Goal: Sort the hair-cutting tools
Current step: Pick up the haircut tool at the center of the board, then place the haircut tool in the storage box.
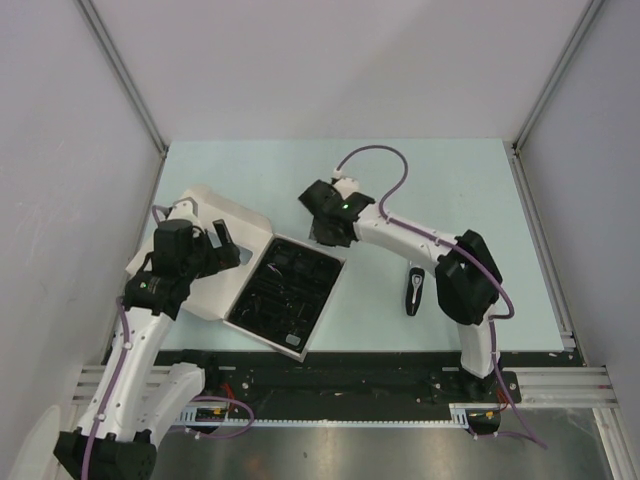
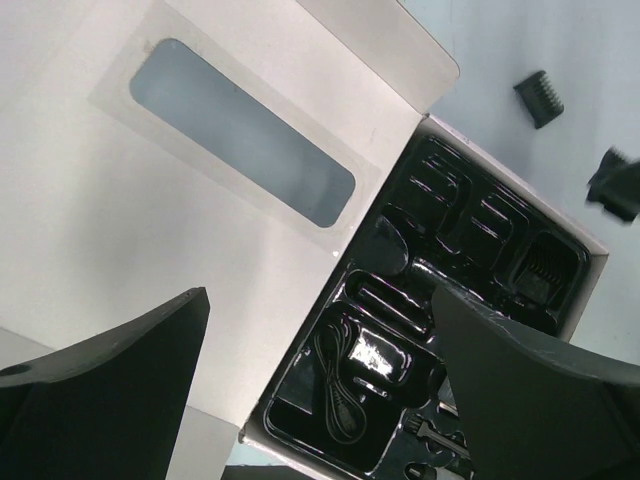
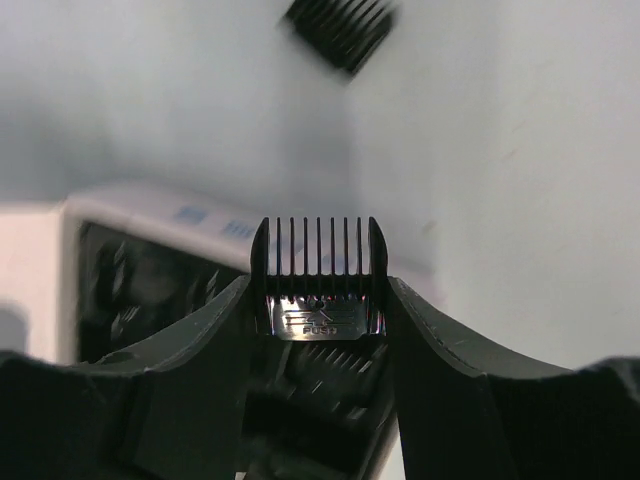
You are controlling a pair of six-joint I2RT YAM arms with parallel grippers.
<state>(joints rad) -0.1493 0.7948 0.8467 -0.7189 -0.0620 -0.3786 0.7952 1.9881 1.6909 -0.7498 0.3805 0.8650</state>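
Note:
My right gripper (image 3: 318, 295) is shut on a small black comb guard (image 3: 318, 255), teeth up, a silver plate marked PUSH at its base. In the top view that gripper (image 1: 326, 226) hangs by the far right corner of the black tray (image 1: 262, 312). A second comb guard (image 2: 539, 98) lies on the table beyond the box. The slim black-and-silver clipper (image 1: 414, 291) lies on the table under the right forearm. In the tray lie the coiled cable (image 2: 340, 388), a tiny brush (image 2: 432, 431) and another comb guard (image 2: 546, 268). My left gripper (image 2: 320, 300) stands open and empty above the lid's edge.
The flat white box's lid (image 2: 150, 220), with a clear window (image 2: 240, 130), lies folded open to the left of the tray. Grey walls (image 1: 60, 120) close in the pale table (image 1: 450, 180) on three sides. Black rails (image 1: 330, 370) run along the near edge.

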